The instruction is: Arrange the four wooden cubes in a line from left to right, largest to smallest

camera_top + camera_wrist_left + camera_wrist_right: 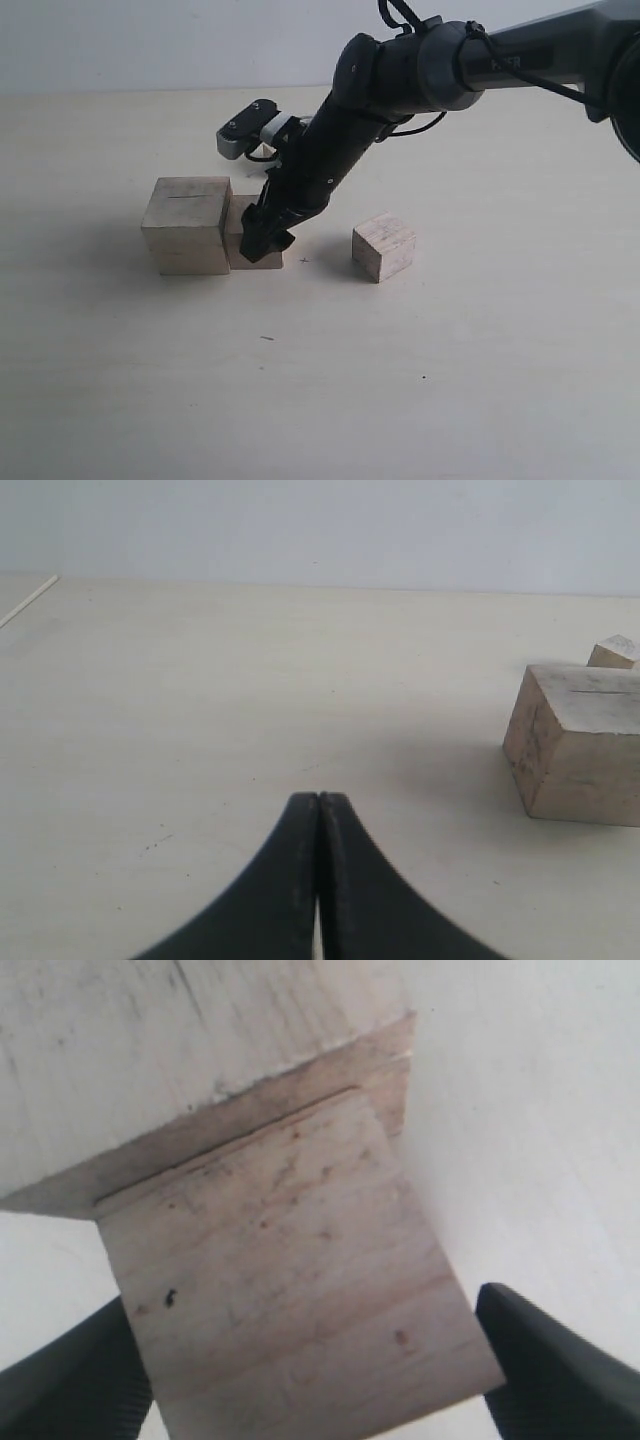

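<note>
— Where do our cubes stand?
— The largest cube sits on the left. The second cube touches its right side, and a third cube lies apart, further right.
— And our fingers?
— The right fingers clasp the second cube on both sides; the left fingers are pressed together on nothing, well above the worktop.
</note>
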Motion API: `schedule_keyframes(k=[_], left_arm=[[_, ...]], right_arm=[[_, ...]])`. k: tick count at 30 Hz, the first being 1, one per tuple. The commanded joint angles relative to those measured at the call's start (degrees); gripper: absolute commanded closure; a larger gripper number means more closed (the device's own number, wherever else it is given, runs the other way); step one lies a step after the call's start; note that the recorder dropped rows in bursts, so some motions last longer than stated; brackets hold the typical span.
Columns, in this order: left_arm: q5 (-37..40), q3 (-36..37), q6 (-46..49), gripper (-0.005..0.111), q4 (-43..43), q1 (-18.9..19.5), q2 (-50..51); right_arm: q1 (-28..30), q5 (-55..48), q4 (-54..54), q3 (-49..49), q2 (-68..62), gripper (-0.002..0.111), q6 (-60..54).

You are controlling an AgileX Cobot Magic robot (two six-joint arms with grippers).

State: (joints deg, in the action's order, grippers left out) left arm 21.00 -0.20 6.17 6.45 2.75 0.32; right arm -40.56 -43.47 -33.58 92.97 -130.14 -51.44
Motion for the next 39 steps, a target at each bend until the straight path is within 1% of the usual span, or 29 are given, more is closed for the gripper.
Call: schedule_keyframes(k=[1,7,13,17,22,27,29,31,39], left_arm=[[-0.7,0.2,-0.5,0.107,0.0,-0.1,-0.3],[-0.7,0.2,-0.5,0.107,0.0,-0.1,-0.3],[-0.7,0.2,-0.5,0.107,0.0,-0.1,-0.3],[-0.7,0.2,-0.5,0.107,0.0,-0.1,-0.3],[-0.7,0.2,-0.5,0.107,0.0,-0.1,-0.3],[-0.7,0.2,-0.5,0.107,0.0,-0.1,-0.3],[-0.7,0.2,-0.5,0.107,0.0,-0.1,-0.3],[-0.7,0.2,-0.5,0.107,0.0,-0.1,-0.3],[-0.7,0.2,-0.5,0.107,0.0,-0.1,-0.3]], right_arm=[[-0.1,0.1,-0.4,0.0,0.2,0.030,-1.3],[-0.1,-2.2,1.1,0.0,3.1,0.030,-1.3],[-0.1,-4.8,8.4,0.0,7.4,0.030,2.2],[-0.1,-7.5,15.4,0.0,11.0,0.030,10.5],[-0.1,-19.3,25.6,0.0,15.5,0.030,23.4],[-0.1,-24.8,33.6,0.0,17.3,0.030,43.4],[-0.1,-25.8,35.1,0.0,17.3,0.030,49.0],[-0.1,-25.5,35.7,0.0,16.8,0.030,51.7],[-0.1,-25.4,35.7,0.0,13.3,0.030,51.4]])
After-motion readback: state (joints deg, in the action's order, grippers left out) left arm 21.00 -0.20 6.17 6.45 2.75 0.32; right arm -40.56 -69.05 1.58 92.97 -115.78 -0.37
